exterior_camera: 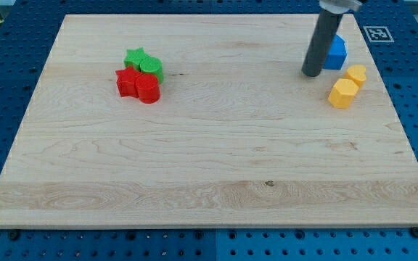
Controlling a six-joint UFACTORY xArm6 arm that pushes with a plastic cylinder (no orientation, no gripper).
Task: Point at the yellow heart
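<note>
My tip [311, 73] rests on the wooden worktop [209, 167] at about ten o'clock from the two yellow blocks [347, 85], either possibly the heart, just beside a blue block [335, 52]; no hand exists here.

Our tip [312, 74] sits on the wooden board [209, 167] near the view's top right, just left of a blue block [336, 53] (rod partly covers it, shape unclear). Two yellow blocks lie right of and below the tip: one [355, 75] just under the blue, a larger one [342, 93] touching it lower left; can't tell which is the heart. Well apart at upper left, we see a tight cluster: green star [134, 57], green round block [152, 68], red star-ish block [126, 81], red cylinder [148, 90].
</note>
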